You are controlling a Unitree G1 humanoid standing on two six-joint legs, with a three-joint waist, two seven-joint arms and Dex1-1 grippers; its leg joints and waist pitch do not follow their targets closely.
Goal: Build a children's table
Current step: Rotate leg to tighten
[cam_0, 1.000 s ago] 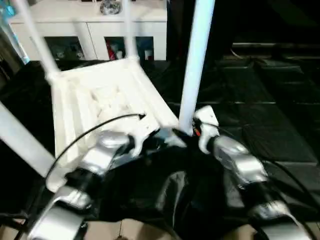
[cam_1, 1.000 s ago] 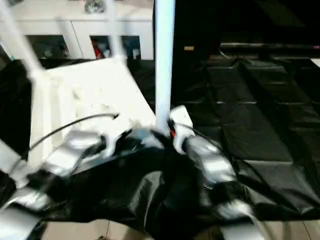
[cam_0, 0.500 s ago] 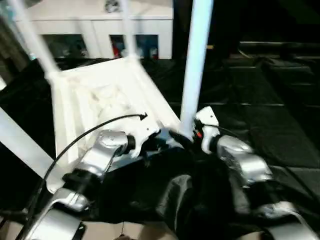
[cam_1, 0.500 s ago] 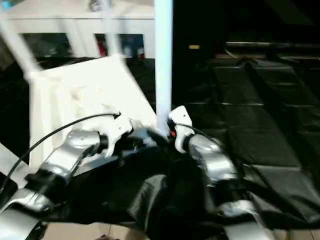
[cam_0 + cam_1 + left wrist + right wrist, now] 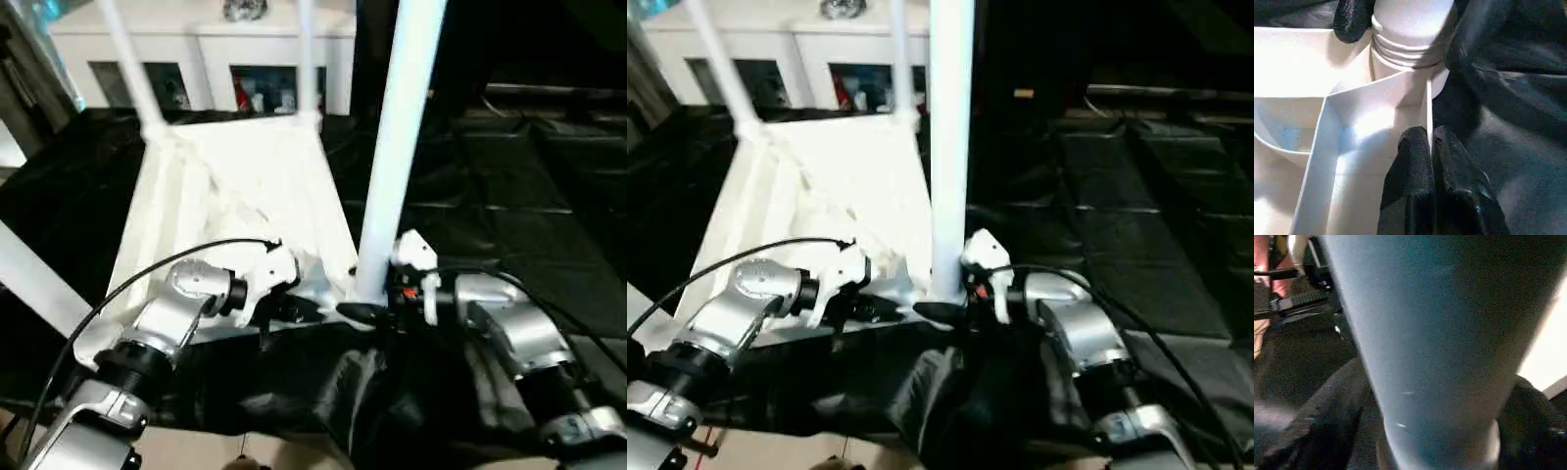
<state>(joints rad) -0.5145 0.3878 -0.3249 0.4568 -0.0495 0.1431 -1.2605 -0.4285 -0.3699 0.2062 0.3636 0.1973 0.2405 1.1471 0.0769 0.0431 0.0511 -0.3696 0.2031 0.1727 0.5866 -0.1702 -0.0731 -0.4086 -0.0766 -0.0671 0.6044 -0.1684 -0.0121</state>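
Black mat [image 5: 549, 225]: children's table [image 5: 245, 186] upside-down, legs upward; left gripper [image 5: 1429, 147] pinching rim, right gripper [image 5: 364, 311] around leg.

Smooth white plastic table [image 5: 245, 186], glossy black sheeting [image 5: 509, 235]

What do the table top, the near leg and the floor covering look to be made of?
Table top: white moulded plastic, smooth, thin ribs underneath. Near leg: white tube, likely plastic, threaded end at the socket. Floor covering: black glossy sheet, probably plastic film, creased and shiny.
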